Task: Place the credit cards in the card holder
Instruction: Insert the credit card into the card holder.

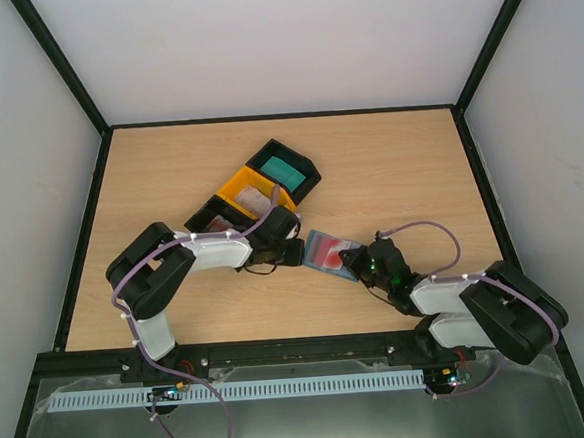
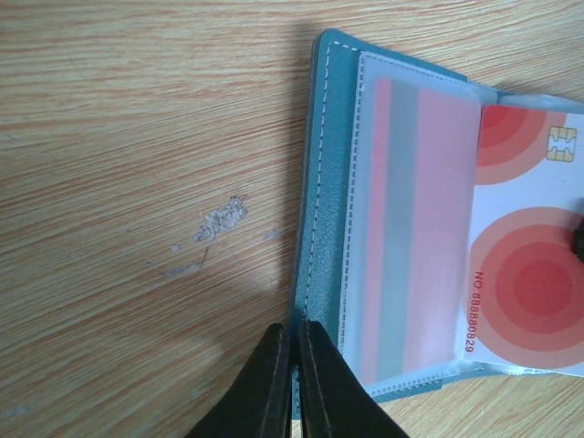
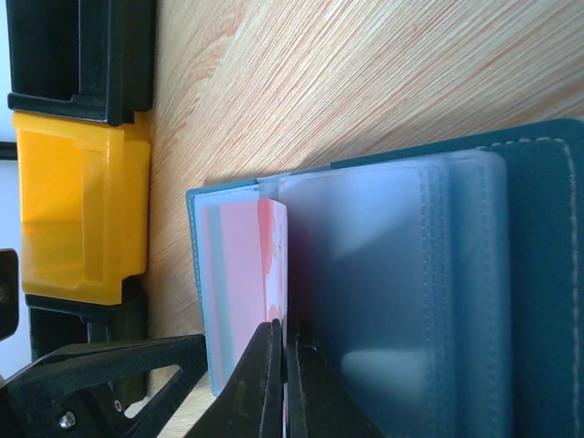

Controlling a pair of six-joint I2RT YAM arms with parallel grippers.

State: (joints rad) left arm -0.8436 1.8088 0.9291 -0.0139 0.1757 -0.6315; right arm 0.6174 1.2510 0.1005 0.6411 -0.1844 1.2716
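The slate-blue card holder (image 1: 326, 252) lies open on the table between the two arms, its clear sleeves facing up. My left gripper (image 2: 297, 333) is shut on the holder's stitched left edge (image 2: 330, 182). One pink credit card (image 2: 415, 228) with a grey stripe sits inside a sleeve. A second credit card (image 2: 529, 301), white with red circles and a chip, is tilted up at the mouth of the same sleeve. My right gripper (image 3: 285, 333) is shut on that card's edge (image 3: 276, 255), next to the frosted sleeves (image 3: 383, 274).
A row of trays stands just behind the holder: a black one (image 1: 217, 216), a yellow one (image 1: 253, 195) and a black one holding a teal stack (image 1: 280, 168). The yellow tray (image 3: 82, 210) is close to the holder's far side.
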